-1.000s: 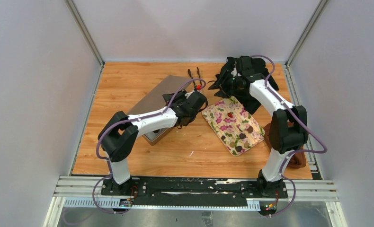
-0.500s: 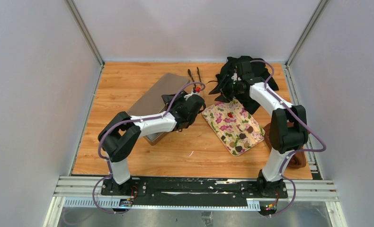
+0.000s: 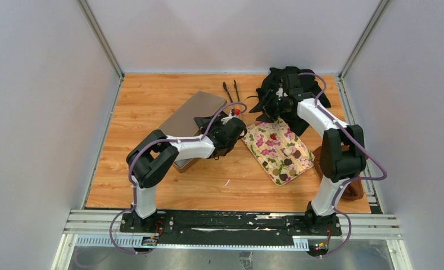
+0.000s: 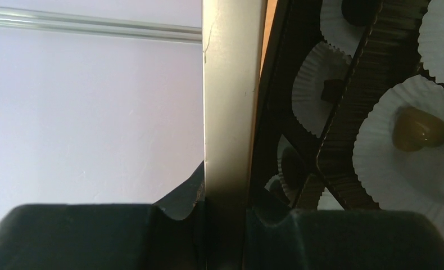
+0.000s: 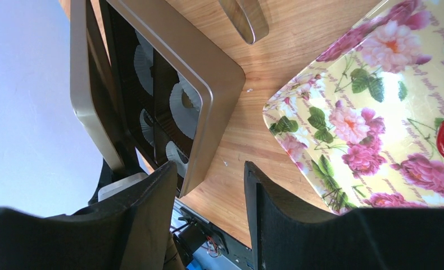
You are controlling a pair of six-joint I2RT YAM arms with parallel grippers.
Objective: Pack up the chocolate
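Seen from above, the left gripper [image 3: 214, 126] has a finger showing beyond its own wrist at the box lid [image 3: 186, 112] (which also covers most of the box). The cloth [image 3: 352, 188] at the table's right edge lies partly behind the right arm. The chocolate [image 3: 288, 161] on the tray [image 3: 248, 138] is in small, mostly roundish pieces.

A wood-grain tabletop [image 3: 141, 95] fills the middle of the enclosure. Plain, pale lilac-grey panels close it in: a back wall [image 3: 231, 34] at 12 o'clock, a left wall [image 3: 34, 112] at 9 o'clock and a right wall [image 3: 419, 112] at 3 o'clock. Aluminium posts [image 3: 102, 39] run up the back corners at 11 and 1 o'clock. A slotted aluminium rail [image 3: 371, 225] crosses the near edge at 6 o'clock. The light is soft and even.
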